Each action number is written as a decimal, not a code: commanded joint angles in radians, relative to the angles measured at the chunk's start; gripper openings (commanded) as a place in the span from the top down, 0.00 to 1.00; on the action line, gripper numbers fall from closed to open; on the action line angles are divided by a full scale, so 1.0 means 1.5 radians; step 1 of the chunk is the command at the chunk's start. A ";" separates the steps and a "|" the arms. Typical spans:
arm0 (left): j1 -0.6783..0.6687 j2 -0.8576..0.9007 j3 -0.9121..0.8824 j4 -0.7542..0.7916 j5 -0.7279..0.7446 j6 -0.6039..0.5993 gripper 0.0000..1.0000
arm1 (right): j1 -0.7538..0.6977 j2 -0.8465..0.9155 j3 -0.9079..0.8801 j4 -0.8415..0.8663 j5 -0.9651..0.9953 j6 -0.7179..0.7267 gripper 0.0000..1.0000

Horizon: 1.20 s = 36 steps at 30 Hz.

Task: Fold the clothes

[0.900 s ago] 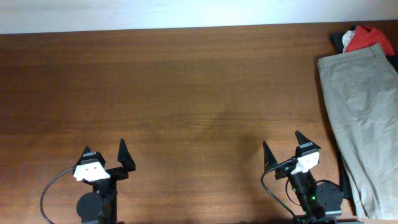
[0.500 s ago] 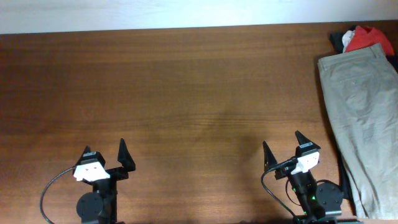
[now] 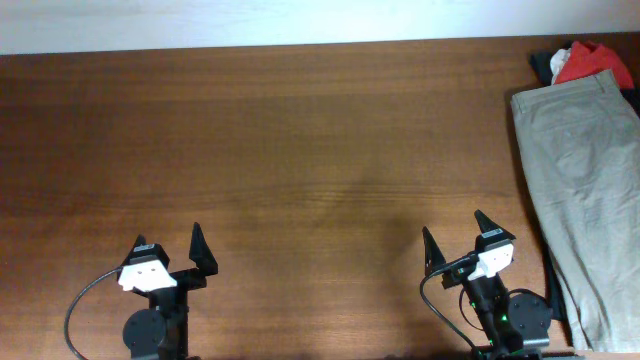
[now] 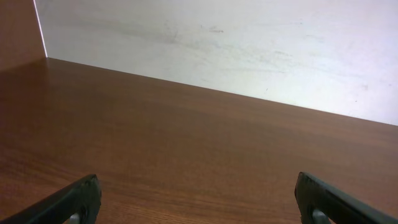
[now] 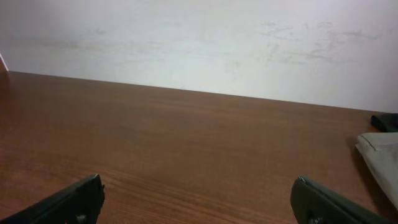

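The khaki-beige trousers lie flat along the right edge of the table in the overhead view, waistband at the far end; a corner of them shows at the right edge of the right wrist view. My left gripper is open and empty near the front left, far from the trousers; its fingertips show in the left wrist view. My right gripper is open and empty near the front, left of the trousers' lower part; its fingertips show in the right wrist view.
A red cloth and a black garment lie at the far right corner, beyond the trousers' waistband. The brown wooden table meets a white wall at the back.
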 commanded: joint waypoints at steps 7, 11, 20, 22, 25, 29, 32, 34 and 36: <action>-0.003 -0.001 -0.005 -0.001 -0.007 0.004 0.01 | -0.004 -0.004 -0.003 0.006 0.000 -0.002 0.01; -0.003 -0.001 -0.005 -0.001 -0.007 0.004 0.01 | -0.004 -0.004 -0.003 0.053 -0.203 0.046 0.01; -0.003 -0.001 -0.005 -0.001 -0.007 0.004 0.01 | -0.004 -0.004 -0.003 0.178 -0.451 0.063 0.01; -0.003 -0.001 -0.005 -0.001 -0.007 0.004 0.01 | -0.004 -0.001 -0.003 0.180 -0.389 0.063 0.01; -0.003 -0.001 -0.005 -0.001 -0.007 0.004 0.01 | -0.004 -0.001 -0.003 0.224 -0.305 0.063 0.01; -0.003 -0.001 -0.005 -0.001 -0.007 0.004 0.01 | -0.004 0.015 0.010 0.235 -0.212 0.060 0.01; -0.003 -0.001 -0.005 -0.001 -0.007 0.004 0.01 | -0.004 0.070 0.054 0.284 -0.151 0.017 0.01; -0.003 -0.001 -0.005 -0.001 -0.007 0.004 0.01 | -0.004 0.142 0.112 0.283 -0.079 0.002 0.01; -0.003 -0.001 -0.005 -0.001 -0.007 0.004 0.01 | -0.004 0.238 0.182 0.280 -0.012 -0.014 0.01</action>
